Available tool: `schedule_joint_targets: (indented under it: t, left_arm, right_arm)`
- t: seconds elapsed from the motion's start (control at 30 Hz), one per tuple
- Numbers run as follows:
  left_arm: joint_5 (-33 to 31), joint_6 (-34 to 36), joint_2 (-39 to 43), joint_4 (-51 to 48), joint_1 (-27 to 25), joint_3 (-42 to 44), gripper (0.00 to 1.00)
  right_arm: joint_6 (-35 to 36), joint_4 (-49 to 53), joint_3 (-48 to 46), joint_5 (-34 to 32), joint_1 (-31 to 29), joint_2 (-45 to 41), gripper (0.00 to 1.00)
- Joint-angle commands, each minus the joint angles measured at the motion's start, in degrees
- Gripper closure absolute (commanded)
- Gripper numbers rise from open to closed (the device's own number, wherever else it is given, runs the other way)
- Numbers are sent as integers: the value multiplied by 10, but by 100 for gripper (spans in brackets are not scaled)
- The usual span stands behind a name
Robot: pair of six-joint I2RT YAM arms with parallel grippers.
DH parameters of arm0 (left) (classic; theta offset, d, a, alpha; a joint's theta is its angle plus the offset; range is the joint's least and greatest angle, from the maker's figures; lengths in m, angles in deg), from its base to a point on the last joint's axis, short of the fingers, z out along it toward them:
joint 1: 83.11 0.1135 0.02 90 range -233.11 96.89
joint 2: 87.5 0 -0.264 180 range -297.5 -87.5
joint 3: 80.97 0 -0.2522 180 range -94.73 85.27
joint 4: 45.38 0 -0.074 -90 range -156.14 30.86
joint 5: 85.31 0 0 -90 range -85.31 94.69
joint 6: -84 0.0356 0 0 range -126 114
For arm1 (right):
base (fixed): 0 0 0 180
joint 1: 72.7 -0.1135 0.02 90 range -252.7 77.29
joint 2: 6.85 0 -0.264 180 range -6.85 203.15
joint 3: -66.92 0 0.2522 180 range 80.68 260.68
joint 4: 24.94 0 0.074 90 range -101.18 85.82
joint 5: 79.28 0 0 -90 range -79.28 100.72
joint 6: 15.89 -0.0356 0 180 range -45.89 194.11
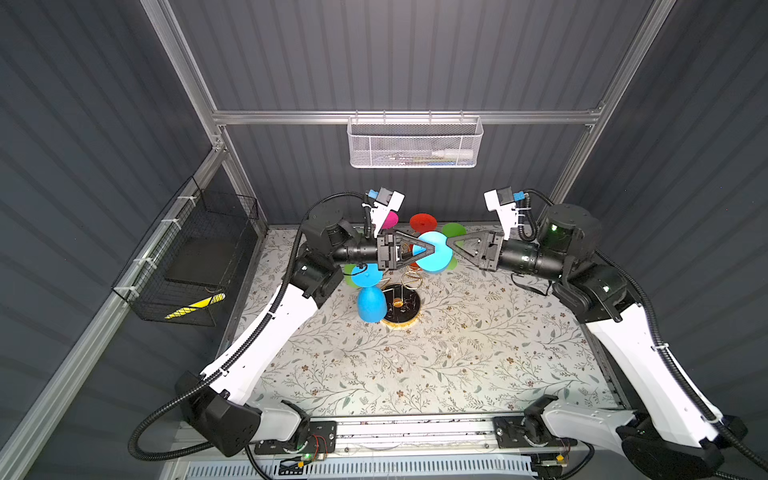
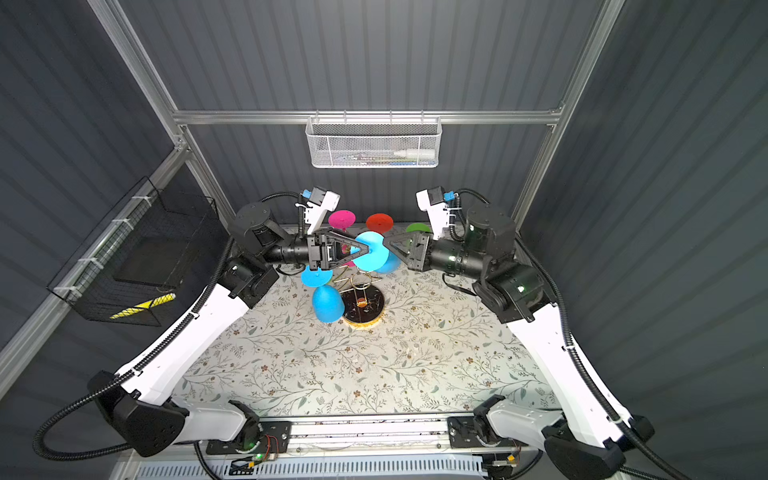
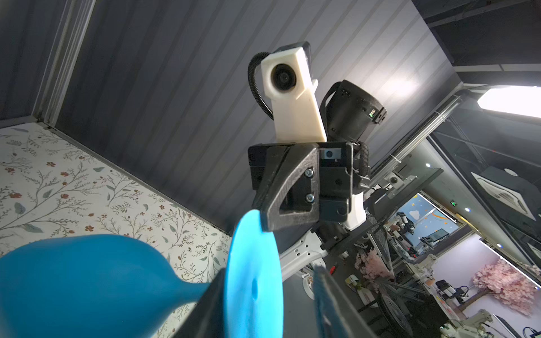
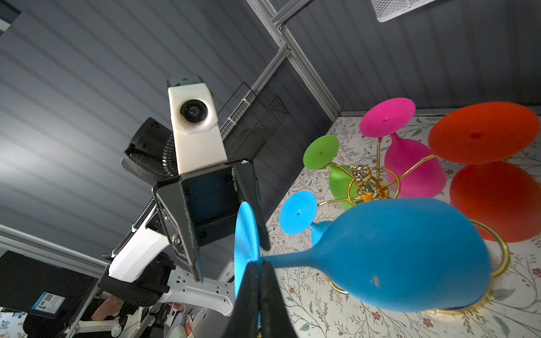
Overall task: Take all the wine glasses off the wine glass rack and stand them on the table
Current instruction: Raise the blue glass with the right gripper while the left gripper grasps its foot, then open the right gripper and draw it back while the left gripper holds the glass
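A blue wine glass lies sideways in the air above the wine glass rack [image 1: 411, 282], a gold wire stand on a black round base [image 2: 363, 309]. In both top views the glass's round foot [image 1: 434, 251] [image 2: 372, 253] faces up between the two grippers. My right gripper [image 4: 260, 264] [image 1: 449, 243] is shut on the foot's rim. My left gripper [image 3: 269, 272] [image 1: 432, 249] straddles the foot [image 3: 254, 278]: one finger [image 3: 205, 307] lies against it on the bowl side, the other finger [image 3: 330, 301] stands off with a gap. The bowl [image 4: 409, 254] points toward the back wall.
Pink [image 1: 390, 219], red [image 1: 423, 222] and green [image 1: 453, 230] glasses and a second blue glass [image 1: 371, 305] hang on the rack. A white mesh basket [image 1: 415, 143] hangs on the back rail. A black wire basket [image 1: 195, 257] is on the left wall.
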Motion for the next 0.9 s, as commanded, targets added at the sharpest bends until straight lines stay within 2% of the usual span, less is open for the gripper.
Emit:
schedule_joint_targets:
  t: [0.0, 0.13, 0.33, 0.37, 0.5, 0.6, 0.77, 0.87]
  left_arm:
    - [16, -7, 3, 16, -4, 1, 67]
    - [19, -13, 6, 20, -4, -5, 82]
    - [23, -36, 11, 44, -4, -8, 98]
    - [24, -40, 11, 47, -4, -10, 100]
    - [26, -38, 16, 42, -3, -26, 100]
    - [17, -22, 19, 27, -3, -48, 100]
    - [18, -20, 19, 26, -2, -54, 100]
    - [23, -30, 13, 29, -2, -56, 100]
  right_arm:
    - [3, -27, 10, 8, -8, -4, 100]
    - [3, -29, 10, 4, -8, -5, 100]
    - [6, -33, 9, 1, -9, -12, 100]
    - [9, -31, 9, -3, -9, -14, 96]
    - [53, 4, 10, -40, -7, -29, 61]
    - [104, 19, -15, -98, -6, -84, 43]
    - [206, -5, -98, -212, -4, -154, 24]
    - [282, -40, -143, -225, -4, -176, 17]
